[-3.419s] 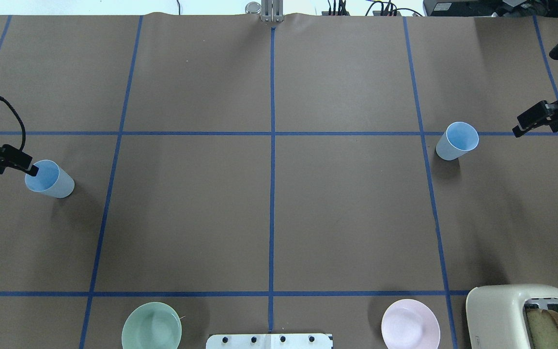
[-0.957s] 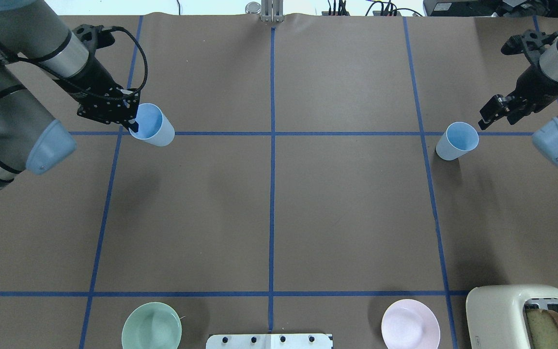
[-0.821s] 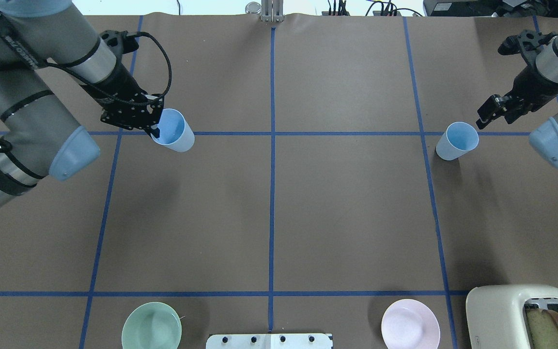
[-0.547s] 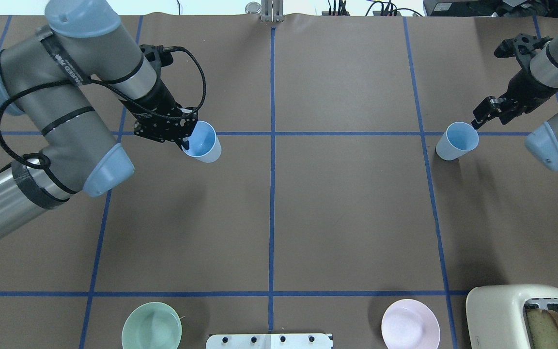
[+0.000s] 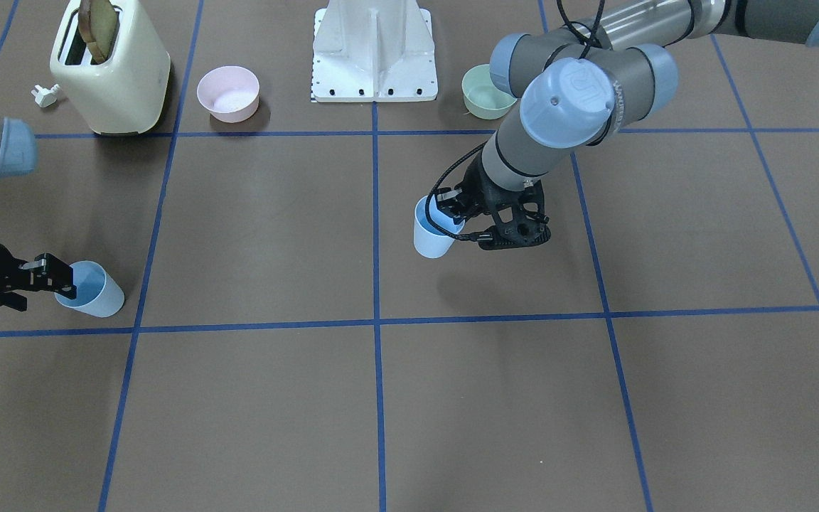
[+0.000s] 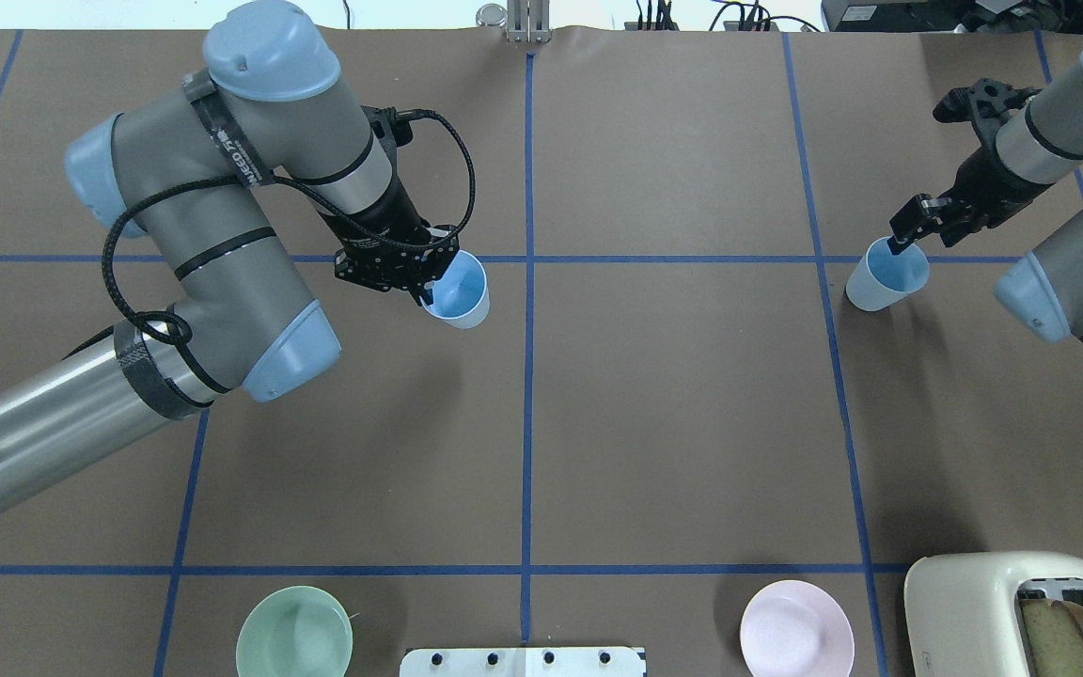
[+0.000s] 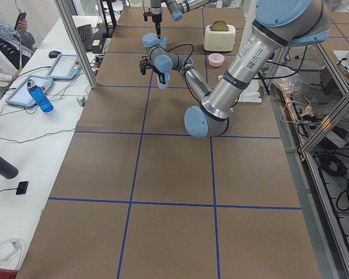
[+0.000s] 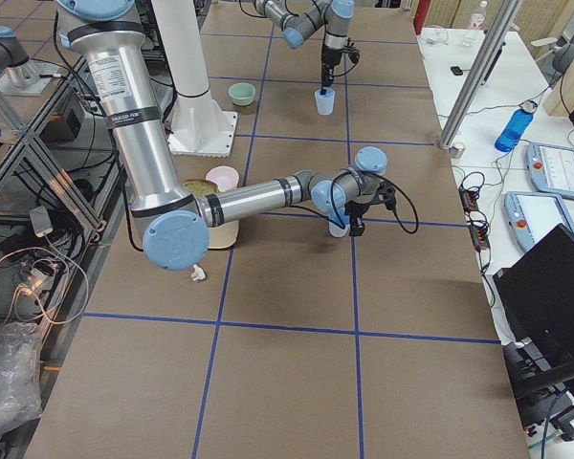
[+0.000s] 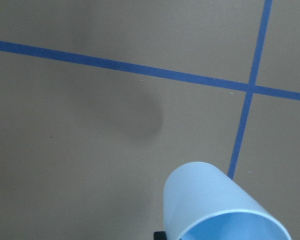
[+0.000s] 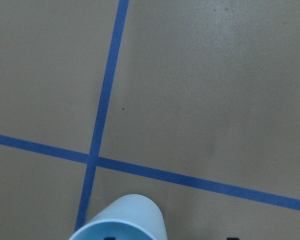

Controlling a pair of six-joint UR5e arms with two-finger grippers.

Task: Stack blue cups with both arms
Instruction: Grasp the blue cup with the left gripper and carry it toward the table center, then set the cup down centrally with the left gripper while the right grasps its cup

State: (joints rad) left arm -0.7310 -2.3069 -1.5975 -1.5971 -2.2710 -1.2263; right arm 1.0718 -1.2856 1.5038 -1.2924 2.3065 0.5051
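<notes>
My left gripper [image 6: 429, 285] is shut on the rim of one blue cup [image 6: 460, 293] and holds it upright above the table, just left of the centre line. In the front-facing view this cup [image 5: 432, 233] hangs over its shadow. The left wrist view shows the cup [image 9: 215, 205] below the camera. The second blue cup [image 6: 886, 275] stands on the table at the right. My right gripper [image 6: 901, 246] is open at its far rim, with one finger over the opening and the other outside. The right wrist view shows that cup's rim between the spread fingertips.
A cream toaster [image 6: 1012, 606] with bread stands at the near right corner. A pink bowl [image 6: 795, 639] and a pale green bowl [image 6: 294, 644] sit on either side of the white base [image 6: 523, 661]. Blue tape lines cross the brown table.
My left arm lifted its cup from the table's left edge and carried it right toward the centre. My right gripper moved left and down onto the other cup's rim.
</notes>
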